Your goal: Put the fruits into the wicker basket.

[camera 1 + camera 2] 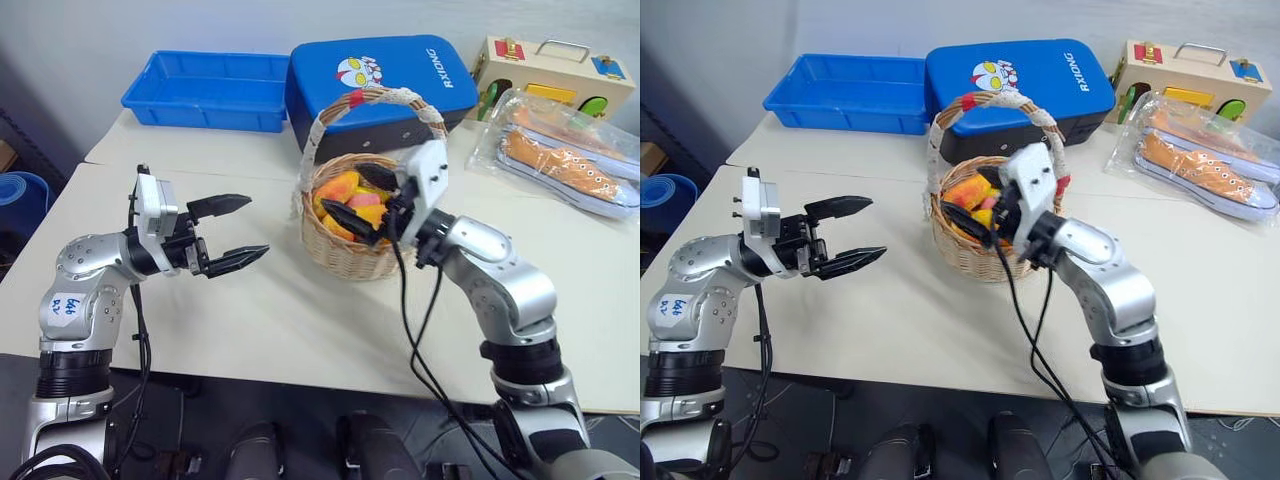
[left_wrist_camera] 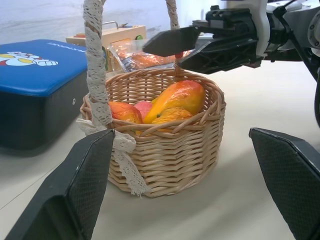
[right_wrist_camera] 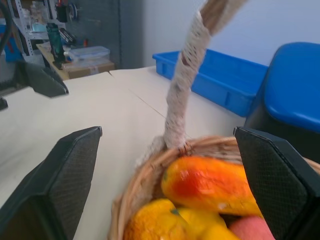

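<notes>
From my head camera, the wicker basket (image 1: 345,240) sits at the centre of the frame on the cream table (image 1: 250,310), and the fruits (image 1: 345,200) lie inside it, red-orange and yellow against the weave. My right gripper (image 1: 368,205) hangs over the basket's mouth from the right of the frame, its black fingers spread wide with nothing between them. My left gripper (image 1: 232,232) is at middle left, well apart from the basket, pointing toward it, its fingers wide and empty too. Along the top of the frame run a blue plastic tray (image 1: 205,92), a blue case with a cartoon figure on the lid (image 1: 385,80) just behind the basket's handle, and a wooden latch toy box (image 1: 555,68); orange shoes in clear plastic (image 1: 565,160) lie at upper right.

In my left wrist view, the basket fills the middle, with an elongated mango-like fruit (image 2: 177,99) uppermost and at least three more beside it. The right gripper shows at upper right above the rim, fingers parted. My own two fingers (image 2: 75,190) stand far apart at the lower corners.

In my right wrist view, I look down into the basket between my widely spread fingers (image 3: 60,180). A pinkish fruit (image 3: 247,227) sits at the lower edge, perhaps the rounder one.
</notes>
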### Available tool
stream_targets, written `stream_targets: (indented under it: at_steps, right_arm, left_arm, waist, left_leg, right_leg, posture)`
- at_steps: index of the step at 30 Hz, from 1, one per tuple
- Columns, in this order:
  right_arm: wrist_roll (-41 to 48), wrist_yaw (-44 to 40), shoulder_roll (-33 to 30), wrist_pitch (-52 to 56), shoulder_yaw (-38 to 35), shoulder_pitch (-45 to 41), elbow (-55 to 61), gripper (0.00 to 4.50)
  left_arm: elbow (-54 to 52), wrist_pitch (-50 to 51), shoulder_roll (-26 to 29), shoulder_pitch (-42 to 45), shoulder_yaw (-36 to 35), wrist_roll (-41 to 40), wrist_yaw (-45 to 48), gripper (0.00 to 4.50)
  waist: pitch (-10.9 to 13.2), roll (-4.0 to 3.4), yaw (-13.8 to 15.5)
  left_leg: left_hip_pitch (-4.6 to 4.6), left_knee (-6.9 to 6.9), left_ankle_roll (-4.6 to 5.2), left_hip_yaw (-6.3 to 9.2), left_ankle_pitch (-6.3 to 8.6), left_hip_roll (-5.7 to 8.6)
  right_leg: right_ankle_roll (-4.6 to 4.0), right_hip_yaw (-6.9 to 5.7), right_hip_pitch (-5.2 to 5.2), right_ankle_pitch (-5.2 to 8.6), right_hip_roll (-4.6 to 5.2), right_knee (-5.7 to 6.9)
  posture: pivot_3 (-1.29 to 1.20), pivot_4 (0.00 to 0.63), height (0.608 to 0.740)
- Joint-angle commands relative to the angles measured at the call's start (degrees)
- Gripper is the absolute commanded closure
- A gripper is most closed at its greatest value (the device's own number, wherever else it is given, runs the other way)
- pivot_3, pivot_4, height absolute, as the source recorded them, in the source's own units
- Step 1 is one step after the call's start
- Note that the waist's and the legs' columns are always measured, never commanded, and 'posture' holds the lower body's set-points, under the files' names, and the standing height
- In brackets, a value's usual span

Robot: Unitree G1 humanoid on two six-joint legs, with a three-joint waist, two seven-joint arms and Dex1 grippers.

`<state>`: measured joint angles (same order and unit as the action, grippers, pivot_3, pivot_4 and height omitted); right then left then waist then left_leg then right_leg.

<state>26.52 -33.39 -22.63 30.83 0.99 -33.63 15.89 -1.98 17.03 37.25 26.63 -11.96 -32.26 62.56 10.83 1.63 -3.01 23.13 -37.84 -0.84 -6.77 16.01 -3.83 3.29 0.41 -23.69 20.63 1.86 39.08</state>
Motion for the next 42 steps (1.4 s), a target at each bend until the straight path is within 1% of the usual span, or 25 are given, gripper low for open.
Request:
stream_targets:
  at_steps: [1, 4, 6, 7, 9, 10, 12, 13, 15, 17, 18, 21, 23, 26, 30, 31, 32, 34, 37, 42]
  right_arm:
    - [9.90, -9.99, -3.44, -4.65, -8.66, 5.80, 8.31, 0.05]
    - [11.36, -19.47, -11.85, -6.94, -15.24, 14.95, 7.16, 0.05]
    - [12.21, -23.27, -14.78, -9.22, -18.62, 18.04, 4.43, 0.05]
    - [11.72, -26.19, -16.73, -11.41, -20.70, 18.72, 0.21, 0.05]
    - [8.80, -30.99, -20.61, -16.60, -22.93, 18.33, -9.65, 0.05]
    - [6.04, -32.88, -22.65, -20.87, -22.95, 16.58, -17.29, 0.05]
    - [2.66, -36.41, -24.51, -27.91, -21.52, 12.55, -28.42, 0.05]
    - [1.41, -37.78, -24.81, -30.20, -20.35, 10.05, -32.75, 0.05]
    - [-0.29, -39.82, -24.03, -33.22, -18.04, 4.31, -39.42, 0.05]
    - [-2.03, -42.95, -22.01, -33.59, -14.11, -4.60, -46.03, 0.05]
    - [-2.63, -44.09, -21.36, -33.72, -12.90, -7.43, -48.30, 0.05]
    - [-5.23, -49.12, -18.81, -33.63, -8.66, -16.80, -56.57, 0.05]
    - [-6.73, -50.65, -17.50, -34.93, -7.07, -20.51, -60.69, 0.05]
    - [-9.02, -52.45, -13.55, -35.64, -4.72, -27.53, -68.38, 0.05]
    - [-10.96, -54.14, -11.29, -35.74, -4.05, -32.14, -75.02, 0.05]
    - [-11.16, -54.67, -10.76, -36.23, -4.20, -32.98, -76.26, 0.42]
    - [-11.35, -55.15, -10.43, -36.69, -4.38, -33.57, -77.17, 0.61]
    - [-11.39, -56.26, -9.86, -35.83, -4.63, -34.69, -78.39, 1.18]
    - [-11.62, -57.33, -9.20, -36.01, -4.83, -35.88, -79.31, 2.22]
    - [-11.38, -58.85, -10.85, -35.00, -5.09, -34.25, -78.48, 3.84]
  left_arm:
    - [-2.08, -0.13, 1.14, 0.43, -1.43, -1.54, 0.13, 0.00]
    - [-2.05, -0.01, 1.81, 0.27, -1.90, -1.66, 0.67, 0.00]
    - [-2.01, -0.02, 2.25, 0.12, -2.08, -1.68, 0.92, 0.00]
    - [-1.97, 0.04, 2.59, 0.03, -2.26, -1.80, 1.10, 0.00]
    - [-1.90, 0.11, 3.12, -0.08, -2.56, -1.80, 1.36, 0.00]
    - [-1.66, 0.00, 3.46, -0.13, -2.74, -1.67, 1.61, 0.00]
    - [-1.33, 0.57, 4.03, -0.17, -3.02, -2.06, 2.13, 0.00]
    - [-1.40, 1.21, 4.35, -0.25, -3.01, -2.53, 2.51, 0.00]
    - [-1.56, 2.14, 4.85, -0.37, -2.97, -3.34, 2.89, 0.00]
    - [-2.36, 3.49, 5.10, -0.48, -2.77, -4.16, 2.74, 0.00]
    - [-2.60, 4.12, 5.19, -0.53, -2.73, -4.54, 2.74, 0.00]
    - [-4.18, 6.78, 5.50, -1.03, -2.29, -5.85, 2.76, 0.00]
    - [-4.74, 7.15, 5.43, -1.12, -2.22, -5.94, 2.63, 0.00]
    - [-6.20, 7.90, 5.11, -1.62, -2.09, -6.19, 2.08, 0.00]
    - [-7.27, 8.30, 4.78, -2.19, -2.36, -6.27, 1.42, 0.00]
    - [-7.45, 8.31, 4.70, -2.32, -2.37, -6.25, 1.29, 0.00]
    - [-7.57, 8.33, 4.66, -2.40, -2.37, -6.25, 1.20, 0.00]
    - [-8.01, 8.36, 4.58, -2.65, -2.41, -6.30, 0.92, 0.00]
    - [-8.46, 8.46, 4.45, -2.94, -2.73, -6.50, 0.43, 0.00]
    - [-8.64, 8.12, 4.32, -3.35, -2.56, -6.28, 0.09, 0.00]
  waist:
    - [0.00, 0.00, 0.33]
    - [0.00, 0.00, 0.89]
    - [0.00, 0.00, 1.21]
    - [0.00, 0.00, 1.10]
    - [0.00, 0.00, 0.97]
    - [0.00, 0.01, 0.95]
    - [0.03, 0.06, 0.78]
    - [0.05, 0.03, 0.65]
    - [0.05, 0.01, 0.06]
    - [0.08, -0.03, -0.52]
    - [0.09, -0.05, -1.20]
    - [0.11, -0.08, -1.59]
    - [0.11, -0.09, -1.60]
    - [0.11, -0.09, -1.62]
    - [0.12, -0.09, -1.64]
    - [0.12, -0.09, -1.54]
    - [0.12, -0.09, -1.44]
    - [0.12, -0.09, -1.41]
    - [0.12, -0.09, -1.48]
    - [0.12, -0.09, -1.67]
  left_leg:
    - [0.00, 0.01, 0.01, 0.03, 0.01, 0.00]
    - [-0.01, 0.05, 0.05, 0.06, 0.06, -0.01]
    - [-0.03, 0.03, 0.09, 0.05, 0.07, 0.01]
    - [-0.06, 0.03, 0.19, 0.00, 0.11, 0.01]
    - [-0.19, 0.01, 0.26, -0.18, 0.08, 0.04]
    - [-0.23, 0.01, 0.41, -0.20, 0.12, 0.04]
    - [-0.41, 0.01, 0.42, -0.26, 0.11, 0.05]
    - [-0.65, 0.02, 0.41, -0.31, 0.12, 0.03]
    - [-1.06, 0.31, 0.39, -0.33, 0.12, 0.02]
    - [-1.13, 0.48, 0.23, -0.34, 0.03, 0.02]
    - [-1.15, 0.49, 0.03, -0.37, -0.09, -0.02]
    - [-1.16, 0.58, -0.11, -0.28, -0.16, -0.04]
    - [-1.16, 0.63, -0.17, -0.20, -0.13, -0.06]
    - [-1.14, 0.64, -0.21, -0.16, -0.10, -0.08]
    - [-1.08, 0.57, -0.19, -0.17, -0.10, -0.06]
    - [-1.09, 0.55, -0.19, -0.16, -0.10, -0.06]
    - [-1.08, 0.55, -0.18, -0.13, -0.10, -0.04]
    - [-1.05, 0.52, -0.18, -0.10, -0.10, -0.03]
    - [-1.05, 0.52, -0.18, -0.10, -0.09, -0.03]
    - [-1.05, 0.56, -0.18, -0.09, -0.09, -0.04]
  right_leg:
    - [0.00, -0.03, 0.02, 0.00, -0.01, -0.05]
    - [0.02, -0.06, 0.08, -0.01, -0.03, -0.15]
    - [0.02, -0.05, 0.19, -0.01, -0.03, -0.30]
    - [0.02, 0.00, 0.21, -0.01, -0.03, -0.33]
    - [0.01, 0.12, 0.30, -0.01, -0.06, -0.39]
    - [-0.01, 0.13, 0.33, -0.02, -0.06, -0.40]
    - [-0.03, 0.17, 0.48, -0.03, -0.07, -0.42]
    - [-0.04, 0.22, 0.69, -0.02, -0.10, -0.45]
    - [-0.07, 0.23, 1.08, -0.01, -0.13, -0.64]
    - [-0.08, 0.25, 1.10, 0.00, -0.13, -0.70]
    - [-0.08, 0.30, 1.08, 0.00, -0.17, -0.67]
    - [-0.07, 0.30, 0.98, 0.00, -0.20, -0.47]
    - [-0.07, 0.23, 0.95, 0.00, -0.20, -0.42]
    - [-0.07, 0.17, 0.92, 0.00, -0.18, -0.43]
    - [-0.07, 0.17, 0.92, 0.00, -0.13, -0.44]
    - [-0.07, 0.16, 0.92, 0.00, -0.12, -0.41]
    - [-0.07, 0.13, 0.92, 0.00, -0.10, -0.42]
    - [-0.06, 0.10, 0.93, 0.00, -0.08, -0.42]
    - [-0.07, 0.10, 0.93, 0.00, -0.08, -0.41]
    - [-0.07, 0.09, 0.92, 0.00, -0.09, -0.40]
  posture:
    - [0.00, 0.150, 0.740]
    - [0.00, 0.150, 0.740]
    - [0.00, 0.150, 0.740]
    - [0.00, 0.150, 0.740]
    - [0.00, 0.150, 0.740]
    - [0.00, 0.150, 0.740]
    - [0.00, 0.150, 0.740]
    - [0.00, 0.150, 0.740]
    - [0.00, 0.150, 0.740]
    - [0.00, 0.150, 0.740]
    - [0.00, 0.150, 0.740]
    - [0.00, 0.150, 0.740]
    - [0.00, 0.150, 0.740]
    - [0.00, 0.150, 0.740]
    - [0.00, 0.150, 0.740]
    - [0.00, 0.150, 0.740]
    - [0.00, 0.150, 0.740]
    - [0.00, 0.150, 0.740]
    - [0.00, 0.150, 0.740]
    - [0.00, 0.150, 0.740]
